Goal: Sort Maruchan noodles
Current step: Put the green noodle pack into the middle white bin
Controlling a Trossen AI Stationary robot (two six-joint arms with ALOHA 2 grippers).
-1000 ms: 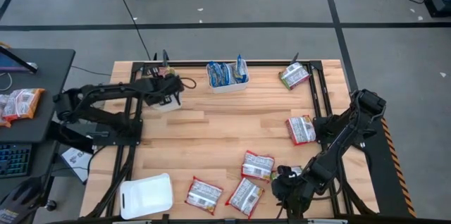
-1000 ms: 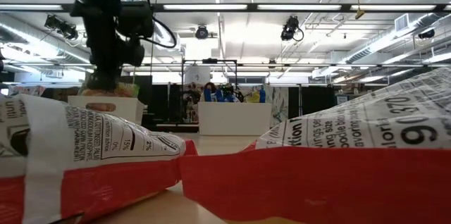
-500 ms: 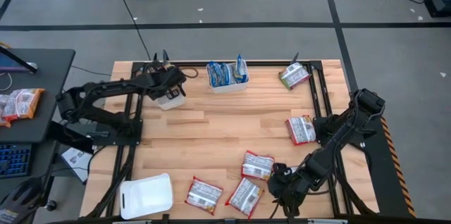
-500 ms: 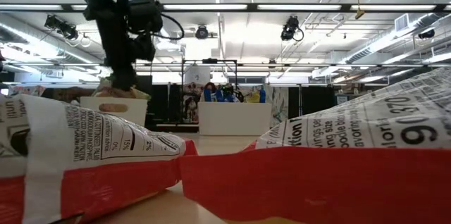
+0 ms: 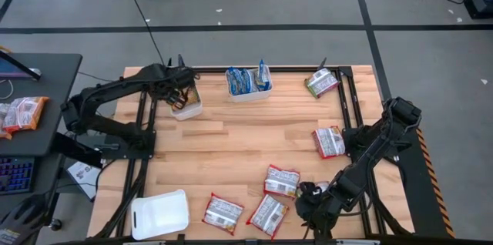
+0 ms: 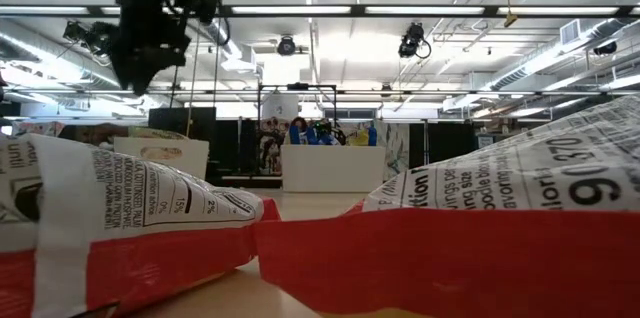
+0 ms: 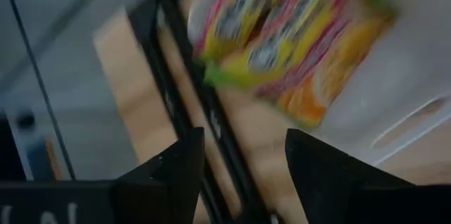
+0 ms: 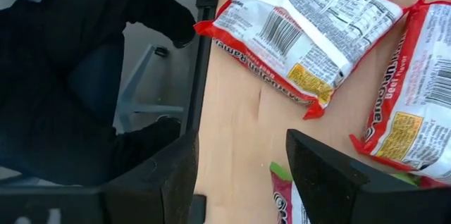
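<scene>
My left gripper (image 5: pixel 183 91) hangs open and empty over the small white plastic tray (image 5: pixel 187 108) at the table's far left.

In that tray the crinkly orange-and-yellow noodle packets (image 7: pixel 296 41) lie flat, long axes skewed to its walls. My left arm reaches in from the left edge, elbow bent, wrist pointing down. My right gripper (image 8: pixel 243 175) sits low at the near edge, fingers spread, holding nothing, just short of two red-and-white packets (image 8: pixel 303 30) lying label-down, angled across the light wooden table (image 5: pixel 231 152).
</scene>
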